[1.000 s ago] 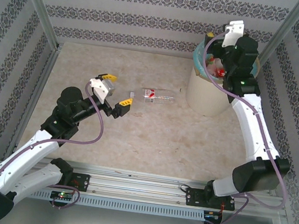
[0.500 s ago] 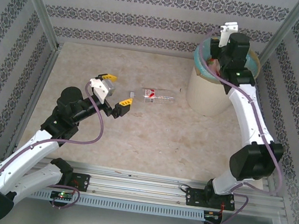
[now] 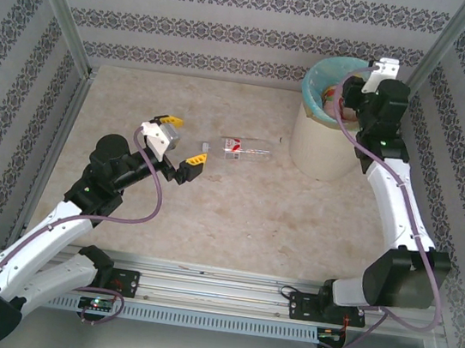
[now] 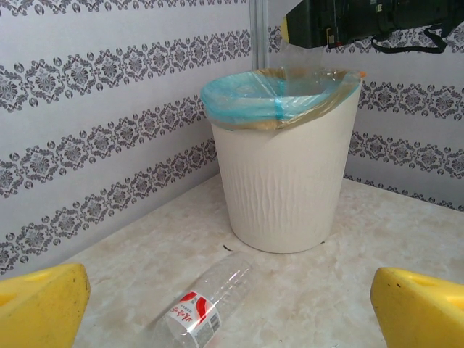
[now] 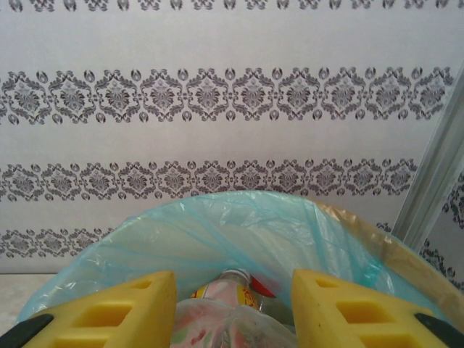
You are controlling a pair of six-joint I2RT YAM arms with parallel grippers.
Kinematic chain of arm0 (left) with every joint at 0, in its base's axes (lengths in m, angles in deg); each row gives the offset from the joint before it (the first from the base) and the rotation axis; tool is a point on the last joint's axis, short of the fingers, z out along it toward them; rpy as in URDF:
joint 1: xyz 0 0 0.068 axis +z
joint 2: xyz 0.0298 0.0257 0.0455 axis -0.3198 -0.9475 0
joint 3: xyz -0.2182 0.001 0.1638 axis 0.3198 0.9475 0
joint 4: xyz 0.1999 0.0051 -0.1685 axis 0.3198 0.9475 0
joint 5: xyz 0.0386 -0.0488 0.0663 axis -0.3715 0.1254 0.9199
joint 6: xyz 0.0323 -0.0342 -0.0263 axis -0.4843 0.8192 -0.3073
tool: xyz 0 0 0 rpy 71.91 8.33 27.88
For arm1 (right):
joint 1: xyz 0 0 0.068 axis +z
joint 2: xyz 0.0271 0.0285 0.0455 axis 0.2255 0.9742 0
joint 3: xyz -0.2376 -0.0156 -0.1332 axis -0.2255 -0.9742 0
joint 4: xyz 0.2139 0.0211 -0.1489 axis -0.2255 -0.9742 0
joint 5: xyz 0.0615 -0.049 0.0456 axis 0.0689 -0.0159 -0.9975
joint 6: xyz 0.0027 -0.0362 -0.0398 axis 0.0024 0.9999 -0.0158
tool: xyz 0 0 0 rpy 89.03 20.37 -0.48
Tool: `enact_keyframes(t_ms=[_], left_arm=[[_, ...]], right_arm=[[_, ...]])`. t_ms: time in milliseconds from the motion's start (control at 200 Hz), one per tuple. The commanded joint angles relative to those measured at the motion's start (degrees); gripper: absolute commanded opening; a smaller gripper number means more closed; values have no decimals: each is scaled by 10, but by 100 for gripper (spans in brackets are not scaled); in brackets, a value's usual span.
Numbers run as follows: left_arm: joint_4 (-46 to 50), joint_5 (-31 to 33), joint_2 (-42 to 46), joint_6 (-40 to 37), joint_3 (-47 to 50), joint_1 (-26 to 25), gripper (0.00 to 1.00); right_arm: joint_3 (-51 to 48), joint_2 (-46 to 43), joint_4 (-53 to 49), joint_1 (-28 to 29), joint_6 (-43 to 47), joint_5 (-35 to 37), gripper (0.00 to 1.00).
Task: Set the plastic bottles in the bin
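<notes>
Marbled worktop (image 3: pixel 234 226): one bottle (image 3: pixel 245 149) still lies mid-worktop, other bottles (image 5: pixel 217 315) sit in the far-right-corner bin (image 3: pixel 309 150). Left gripper (image 3: pixel 181 139) jaws spread; right gripper (image 5: pixel 232 290) jaws part-closed, grip unclear.

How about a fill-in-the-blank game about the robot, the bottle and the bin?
1. The bottle on the table lies on its ____.
2. The left gripper is wide ____.
3. The right gripper hangs above the bin, which has at least one ____ inside.

Missing words: side; open; bottle.
</notes>
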Motion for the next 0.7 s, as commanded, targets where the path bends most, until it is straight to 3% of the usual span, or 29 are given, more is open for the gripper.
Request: enact_keyframes(t_ms=[0,694], left_arm=[[-21,-13,4,7,-15,-3,100],[-16,-23,1,5,-17,-3,100]], right_arm=[[-61,48,-185,-22,-29,2,46],[-90,120,-221,-78,-53,-42,46]])
